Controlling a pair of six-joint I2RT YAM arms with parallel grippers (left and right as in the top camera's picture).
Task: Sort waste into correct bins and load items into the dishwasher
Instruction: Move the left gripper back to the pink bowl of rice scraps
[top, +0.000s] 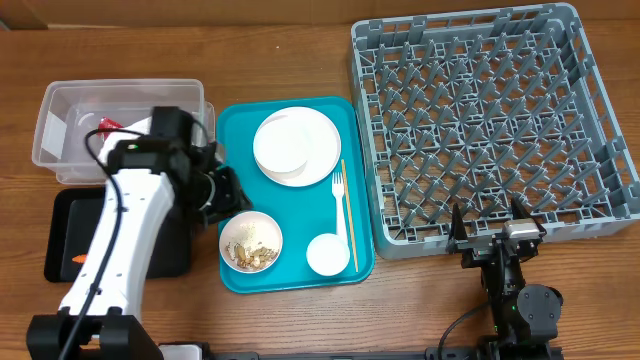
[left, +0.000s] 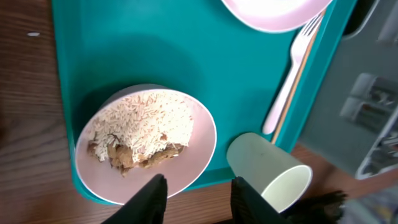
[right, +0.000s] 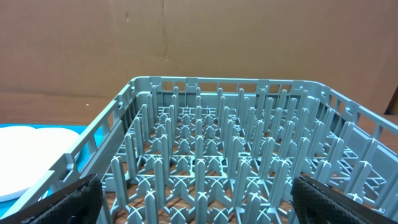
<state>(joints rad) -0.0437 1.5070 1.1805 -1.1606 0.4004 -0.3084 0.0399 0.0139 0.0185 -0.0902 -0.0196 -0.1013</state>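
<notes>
A white bowl (top: 250, 243) of rice and brown food scraps (left: 143, 134) sits at the front left of the teal tray (top: 240, 130). My left gripper (top: 225, 195) hovers at the tray's left edge, just over the bowl (left: 186, 168). Its fingers stand apart with nothing between them, the left finger (left: 152, 199) over the bowl's rim. A small white cup (left: 270, 171), a white fork (left: 289, 81), a thin wooden stick (top: 349, 215) and a white plate (top: 296, 145) are also on the tray. The right gripper (right: 199, 199) is wide open before the grey dish rack (right: 205, 155).
A clear tub (top: 70, 110) holding a red wrapper (top: 108, 125) stands at the back left. In front of it lies a black tray (top: 65, 230) with an orange carrot (top: 80, 260). The dish rack (top: 480, 120) fills the right side of the wooden table.
</notes>
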